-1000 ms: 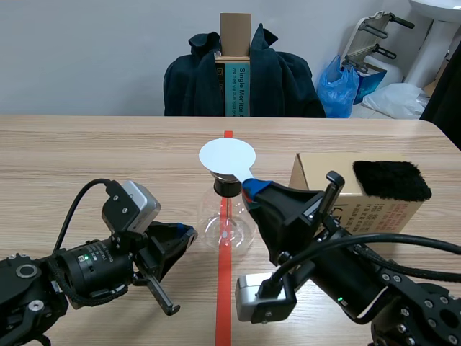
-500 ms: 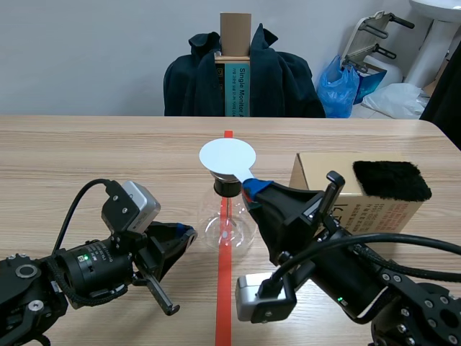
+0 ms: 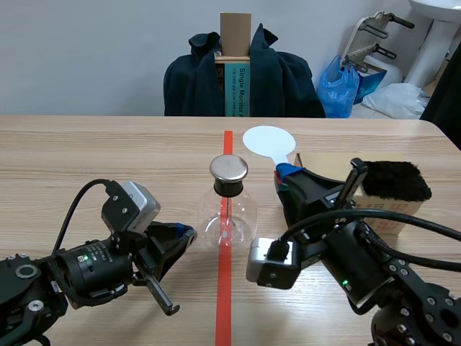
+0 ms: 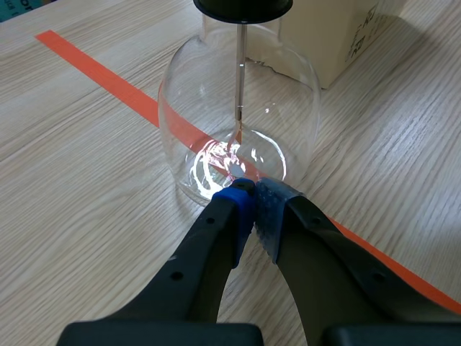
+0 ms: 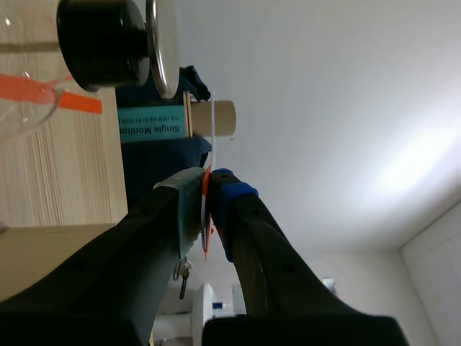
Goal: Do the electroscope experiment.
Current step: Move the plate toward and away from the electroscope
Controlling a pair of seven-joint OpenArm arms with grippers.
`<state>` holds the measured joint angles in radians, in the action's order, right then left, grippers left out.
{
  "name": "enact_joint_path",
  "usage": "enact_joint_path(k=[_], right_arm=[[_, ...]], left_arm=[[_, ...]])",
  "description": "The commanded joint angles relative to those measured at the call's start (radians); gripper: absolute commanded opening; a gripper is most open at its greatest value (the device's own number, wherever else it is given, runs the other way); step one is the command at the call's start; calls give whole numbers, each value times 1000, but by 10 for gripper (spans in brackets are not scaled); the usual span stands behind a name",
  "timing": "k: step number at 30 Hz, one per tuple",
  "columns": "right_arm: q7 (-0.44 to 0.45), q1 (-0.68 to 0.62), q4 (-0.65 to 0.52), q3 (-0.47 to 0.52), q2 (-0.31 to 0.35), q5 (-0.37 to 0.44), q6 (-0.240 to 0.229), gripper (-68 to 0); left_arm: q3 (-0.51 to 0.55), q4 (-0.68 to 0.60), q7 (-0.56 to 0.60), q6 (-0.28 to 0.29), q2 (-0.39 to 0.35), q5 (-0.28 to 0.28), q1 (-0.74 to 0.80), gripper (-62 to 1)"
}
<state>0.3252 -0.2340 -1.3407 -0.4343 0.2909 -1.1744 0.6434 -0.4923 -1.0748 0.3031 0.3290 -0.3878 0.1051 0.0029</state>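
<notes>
R gripper (image 3: 284, 171) moved white paddle (image 3: 268, 141) sideways from above flask (image 3: 229, 216), still clamping it; L gripper (image 4: 252, 194) closed, empty.

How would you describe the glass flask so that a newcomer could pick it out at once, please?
On the wooden table, follow the orange-red tape line down the middle; the flask stands on it. It is the only clear glass thing: round-bellied, with a black stopper and a shiny metal disc on top, unlike the cardboard box and white paddle nearby.
</notes>
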Motion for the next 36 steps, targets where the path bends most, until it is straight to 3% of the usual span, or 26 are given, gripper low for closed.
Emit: enact_joint_path(k=[1,7,12,27,36], right_arm=[[-24,1,-27,1,2,8,14,-667],[-114,1,-27,1,3,8,14,-667],[-127,1,-27,1,3,8,14,-667],[170,1,-27,1,2,7,14,-667],[240,1,-27,1,2,7,8,-667]], left_arm=[[9,-18,13,-2,8,5,-3,-591],[9,-18,13,-2,8,5,-3,-591],[9,-18,13,-2,8,5,-3,-591],[9,-18,13,-2,8,5,-3,-591],[9,-18,13,-2,8,5,-3,-591]])
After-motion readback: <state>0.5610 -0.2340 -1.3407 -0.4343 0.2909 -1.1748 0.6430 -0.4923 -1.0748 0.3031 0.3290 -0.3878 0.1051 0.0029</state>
